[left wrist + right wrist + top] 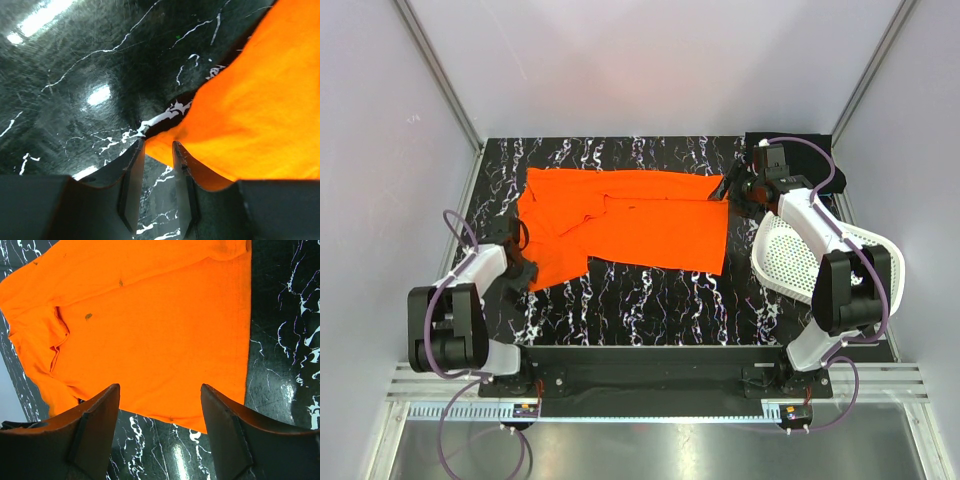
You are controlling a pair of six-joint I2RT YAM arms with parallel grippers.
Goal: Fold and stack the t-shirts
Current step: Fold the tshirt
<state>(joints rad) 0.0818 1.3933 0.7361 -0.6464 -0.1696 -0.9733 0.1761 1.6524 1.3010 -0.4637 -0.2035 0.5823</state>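
The orange t-shirt (pixel 630 225) lies spread out on the black marbled table (pixel 650 300), with its left part bunched. My left gripper (pixel 526 272) sits low at the shirt's near-left corner. In the left wrist view its jaws (pixel 158 145) are narrowed but still apart, and the tip of the orange corner (pixel 250 100) lies between the fingertips. My right gripper (pixel 730 190) hovers at the shirt's far-right corner. Its jaws (pixel 160 390) stand wide open above the shirt's edge (pixel 150 325) and hold nothing. A flat black thing (pixel 800 140) lies at the back right; I cannot tell whether it is the black t-shirt.
A white perforated basket (pixel 800 262) lies tipped at the table's right edge, under the right arm. Grey walls close in the table on the left, back and right. Bare marbled surface (pixel 650 300) runs between the shirt and the arm bases.
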